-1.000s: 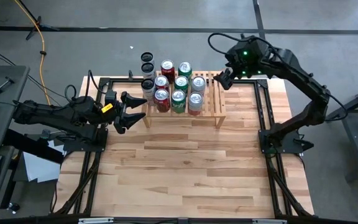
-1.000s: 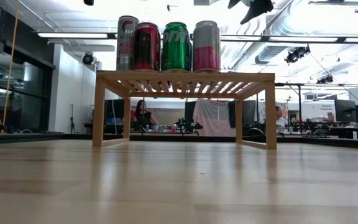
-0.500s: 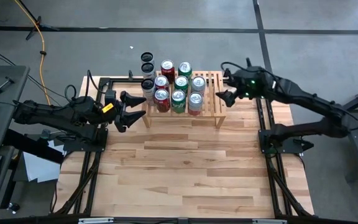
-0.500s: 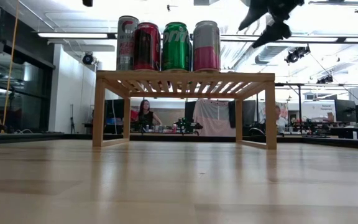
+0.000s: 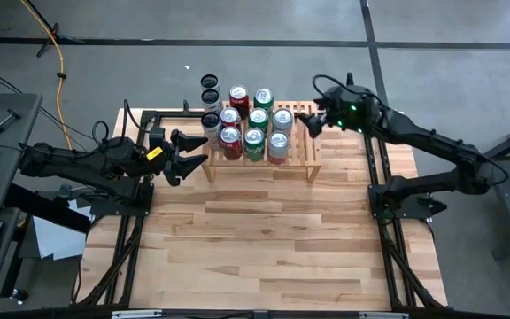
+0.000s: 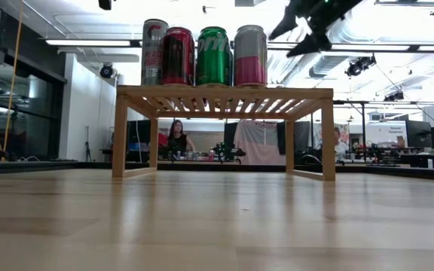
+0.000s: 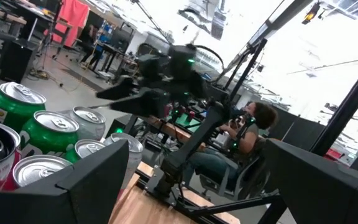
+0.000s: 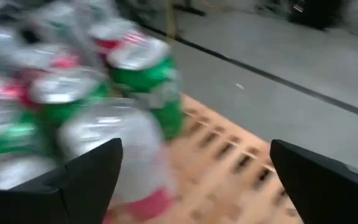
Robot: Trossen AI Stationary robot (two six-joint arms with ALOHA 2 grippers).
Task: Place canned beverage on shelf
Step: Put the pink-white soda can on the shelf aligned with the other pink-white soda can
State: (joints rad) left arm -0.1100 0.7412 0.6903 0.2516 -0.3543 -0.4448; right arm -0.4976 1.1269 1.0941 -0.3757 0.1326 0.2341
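The shelf (image 5: 264,142) stands at the far middle of the desk (image 5: 264,239), and everything else is placed from it. On its slatted top stand cans in rows: red cans (image 5: 231,140), green cans (image 5: 254,142) and silver cans (image 5: 278,143), packed side by side over the shelf's left and middle part. The slats at the shelf's right end are bare. Three dark-topped cans (image 5: 210,99) stand in a line on the shelf's left end, on the left side of the packed rows.

The right pincer (image 5: 309,123) hangs above the bare right end of the shelf, just beside the silver cans, with its fingers spread apart and nothing between them. In the low view the right pincer (image 6: 301,28) shows above the shelf top, its fingertips a little lower than the can tops, and to the right of the silver-and-pink can (image 6: 250,56).

The left pincer (image 5: 187,152) waits just off the shelf's left end, near the shelf's front leg, its fingers open wide and empty.

In the low view a person (image 6: 176,138) shows under the shelf, far off in the room behind.
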